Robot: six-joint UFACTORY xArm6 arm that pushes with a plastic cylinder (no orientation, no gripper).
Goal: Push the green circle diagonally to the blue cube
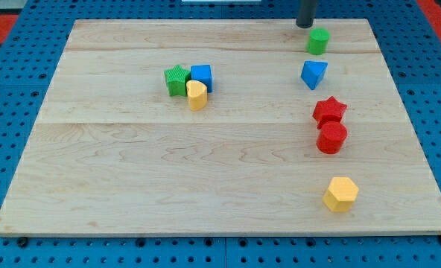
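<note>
The green circle (pixel 318 41) stands near the top right of the wooden board. My tip (pixel 304 24) rests just above and left of it, close by. The blue cube (pixel 202 76) sits left of centre in the upper half, packed between a green star (pixel 176 80) on its left and a yellow block (pixel 197 95) below it.
A blue triangular block (pixel 313 74) lies just below the green circle. A red star (pixel 329 110) and a red circle (pixel 331 138) stand lower on the right. A yellow hexagon (pixel 341 193) sits at the bottom right. The board's top edge (pixel 220 21) is close to my tip.
</note>
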